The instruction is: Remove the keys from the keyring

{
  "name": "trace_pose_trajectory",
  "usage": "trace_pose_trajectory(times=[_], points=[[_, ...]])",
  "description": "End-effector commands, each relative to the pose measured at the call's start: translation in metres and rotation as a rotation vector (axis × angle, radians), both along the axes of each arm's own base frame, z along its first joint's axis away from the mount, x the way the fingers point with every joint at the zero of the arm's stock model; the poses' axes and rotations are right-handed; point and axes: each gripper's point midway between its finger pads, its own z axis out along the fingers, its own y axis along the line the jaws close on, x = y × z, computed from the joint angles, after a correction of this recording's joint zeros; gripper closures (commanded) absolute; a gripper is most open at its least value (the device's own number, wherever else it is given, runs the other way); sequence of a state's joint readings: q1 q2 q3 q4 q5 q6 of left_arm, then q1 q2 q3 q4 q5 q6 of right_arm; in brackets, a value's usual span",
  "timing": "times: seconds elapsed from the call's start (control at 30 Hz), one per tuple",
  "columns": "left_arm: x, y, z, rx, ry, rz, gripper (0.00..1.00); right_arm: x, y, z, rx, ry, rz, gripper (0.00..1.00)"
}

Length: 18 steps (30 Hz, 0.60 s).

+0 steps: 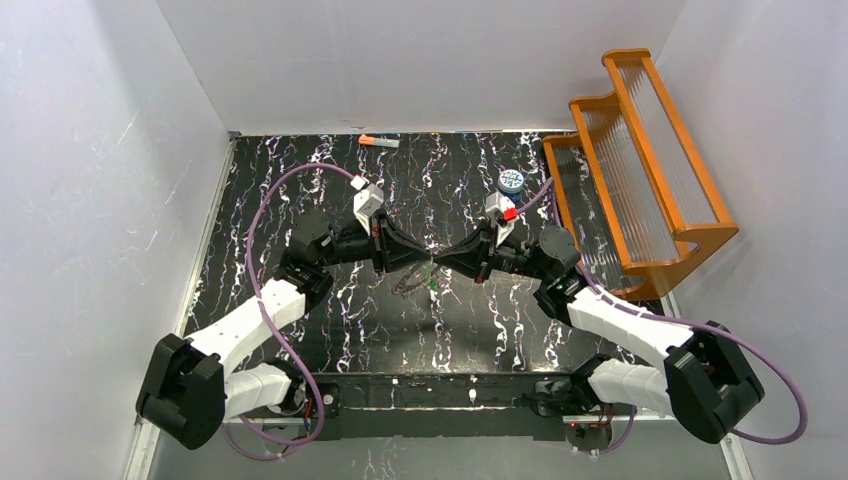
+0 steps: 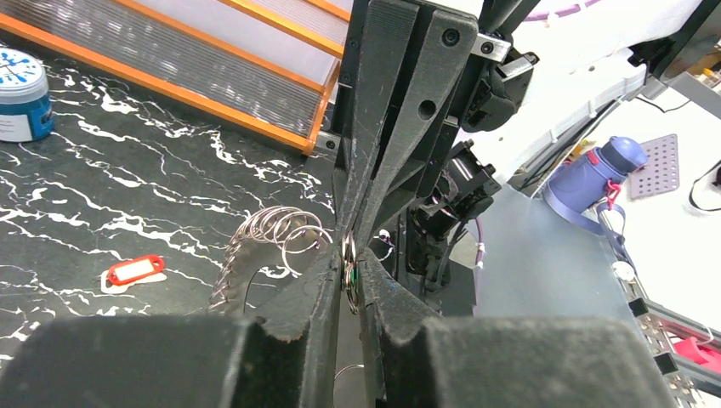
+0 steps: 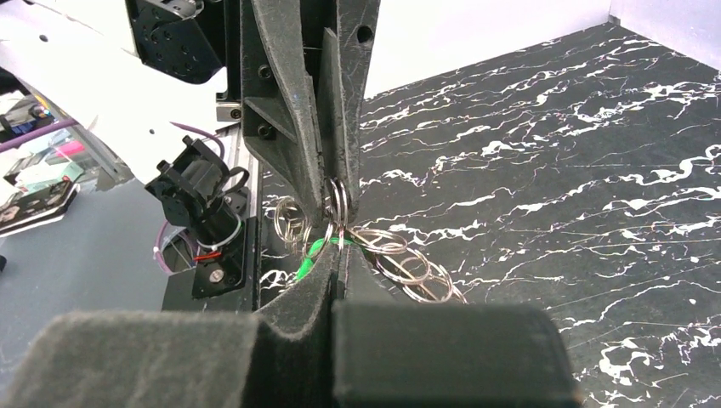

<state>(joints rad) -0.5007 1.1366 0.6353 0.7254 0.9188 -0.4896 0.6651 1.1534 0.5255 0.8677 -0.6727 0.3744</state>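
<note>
Slippage is the chief hazard. The left gripper is clamped edge-on across one loop of the keyring, which hangs mid-table well above the surface. The right gripper meets it nose to nose with its tips pressed together at that same loop. They bite the wire, not the plastic beside it. With so little metal between four pads, a pull apart could snap the loop out of either grip, or the opposed fingers could collide. The free loops dangling below could swing or snag a fingertip.

A lesser risk is that the green key, lodged right at the pinch, gets crushed or twisted rather than slid along the coil.

Materials, in descending size:
- Table: glossy black with white marbling.
- Rack: orange frame with ribbed clear panels, at the right edge.
- Canister: squat blue-and-white cylinder.
- Keyring: a chain of thin, bright, springy wire split rings.
- Red key: flat oblong plastic with a white face, lying loose on the table, apart from the rings.
- Second green key: not found.
</note>
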Motion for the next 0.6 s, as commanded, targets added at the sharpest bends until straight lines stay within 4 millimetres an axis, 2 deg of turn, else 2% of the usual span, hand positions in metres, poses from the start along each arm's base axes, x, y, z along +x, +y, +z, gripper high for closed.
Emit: trace_pose_trajectory(times=[0.0,0.07,0.17,0.33,0.57], points=[[-0.009,0.001,0.011,-0.008,-0.065,-0.039,0.83,-0.001,-0.005,0.018,-0.008,-0.109,-0.014,0.99],[-0.008,0.002,0.008,0.015,-0.071,-0.037,0.75,-0.001,-0.006,0.018,-0.026,-0.120,-0.016,0.99],[-0.007,0.005,0.003,0.067,-0.089,-0.032,0.68,-0.003,-0.006,0.017,-0.059,-0.130,0.002,0.99],[-0.010,0.008,-0.003,0.134,-0.138,-0.055,0.64,-0.007,-0.005,0.015,-0.083,-0.142,0.035,0.99],[-0.025,0.008,-0.011,0.172,-0.158,-0.191,0.62,-0.010,-0.004,0.015,-0.097,-0.148,0.061,0.99]])
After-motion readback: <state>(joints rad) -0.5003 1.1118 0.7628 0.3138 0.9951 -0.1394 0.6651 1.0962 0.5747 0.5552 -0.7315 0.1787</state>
